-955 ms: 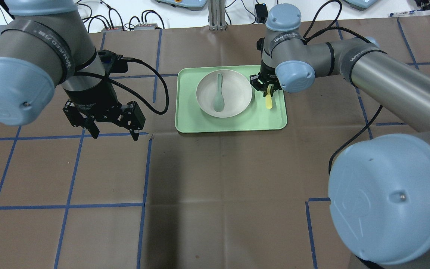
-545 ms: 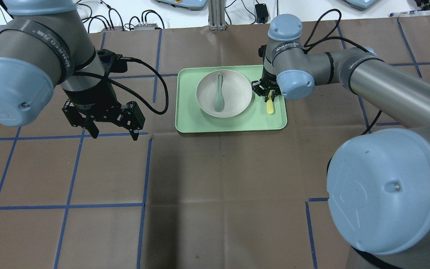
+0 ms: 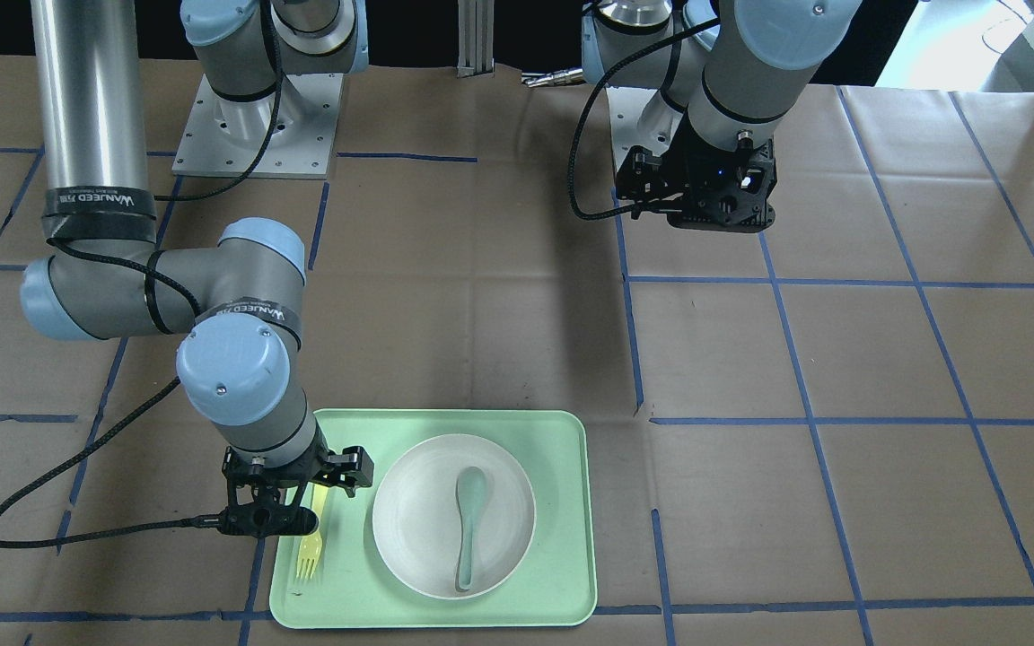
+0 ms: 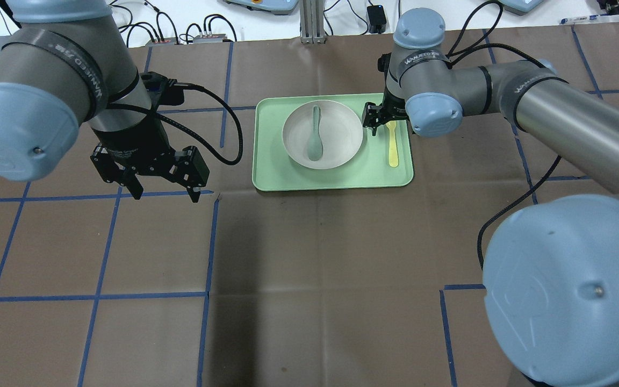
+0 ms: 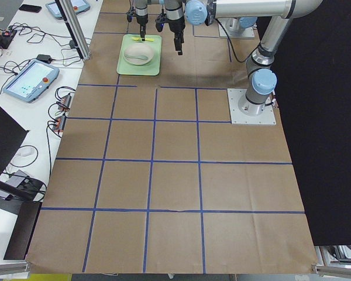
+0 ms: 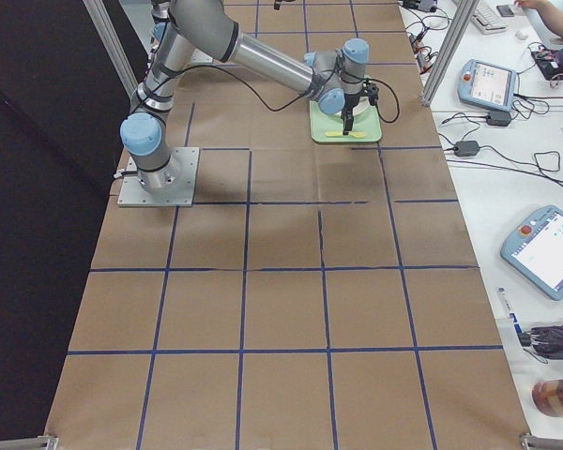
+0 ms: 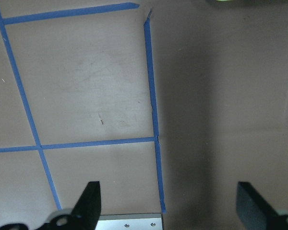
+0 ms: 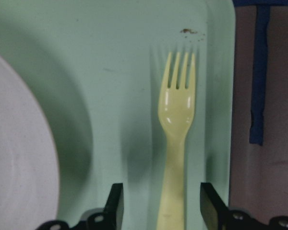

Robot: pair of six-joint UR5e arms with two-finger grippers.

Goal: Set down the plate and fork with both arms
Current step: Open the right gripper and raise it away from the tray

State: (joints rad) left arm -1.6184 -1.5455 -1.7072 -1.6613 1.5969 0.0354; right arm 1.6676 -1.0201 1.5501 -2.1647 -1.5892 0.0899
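Note:
The off-white plate (image 4: 336, 134) sits on the mint-green tray (image 4: 336, 180) with a grey-green spoon (image 4: 315, 135) lying in it. The yellow fork (image 4: 393, 145) lies flat on the tray to the right of the plate. My right gripper (image 4: 380, 123) hovers low over the fork. In the right wrist view the gripper (image 8: 162, 211) is open, its fingers (image 8: 114, 206) astride the fork's handle (image 8: 175, 158) with a gap on each side, and the plate's edge (image 8: 19, 158) is at left. My left gripper (image 4: 166, 196) is open and empty over bare table, left of the tray.
Brown paper with blue tape lines (image 4: 210, 242) covers the table. The tray's right rim (image 8: 221, 72) runs close beside the fork. A black cable (image 4: 231, 134) loops from the left wrist. In the front-facing view the fork (image 3: 309, 543) lies left of the plate (image 3: 418, 529).
The right gripper has opened and let go of the fork, so more of the fork shows, lying flat. The left arm has not moved.

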